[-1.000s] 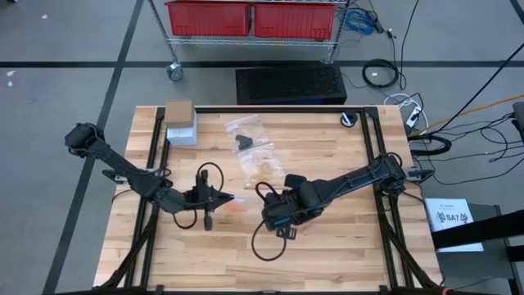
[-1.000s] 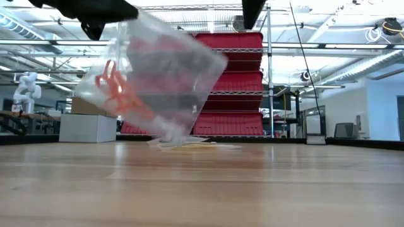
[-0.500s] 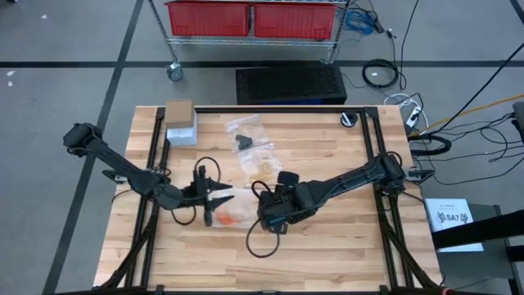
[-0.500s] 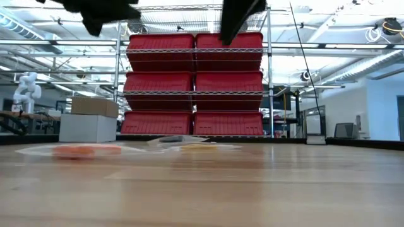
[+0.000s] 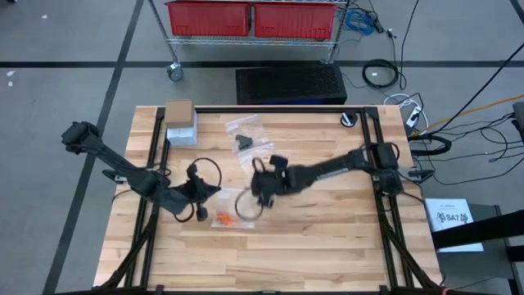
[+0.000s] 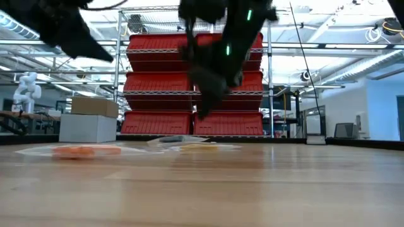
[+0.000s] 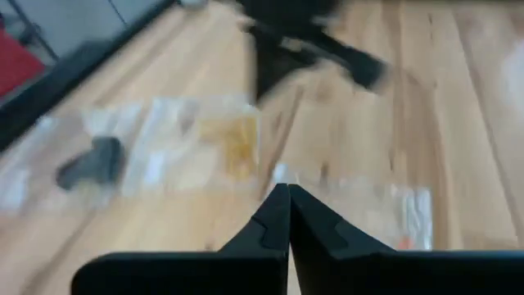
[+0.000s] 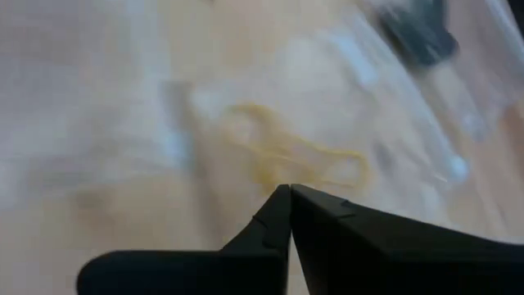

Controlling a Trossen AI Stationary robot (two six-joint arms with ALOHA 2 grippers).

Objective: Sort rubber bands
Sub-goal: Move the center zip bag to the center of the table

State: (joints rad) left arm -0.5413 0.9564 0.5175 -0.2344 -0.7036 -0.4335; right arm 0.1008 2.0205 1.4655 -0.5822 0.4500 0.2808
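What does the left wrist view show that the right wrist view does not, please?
Only the left wrist view shows the bag of orange rubber bands flat on the table, with the right arm beyond. Only the right wrist view shows the pale yellow rubber bands close up, as separate loops. Both show those yellow bands, the black ones in clear bags, and their own gripper, left and right, jaws shut and empty.

Even, bright overhead light falls on the wooden table point(image 5: 327, 229) in the high view, with soft, short shadows under the arms. In the low view the ceiling lights glare white, and the arms hang as dark, smeared silhouettes against the red bins point(image 6: 158, 82); the near tabletop is out of focus. Both wrist views are heavily motion-blurred: the tan-yellow rubber bands point(image 8: 299, 160) streak, while each camera's own dark fingers stay sharp
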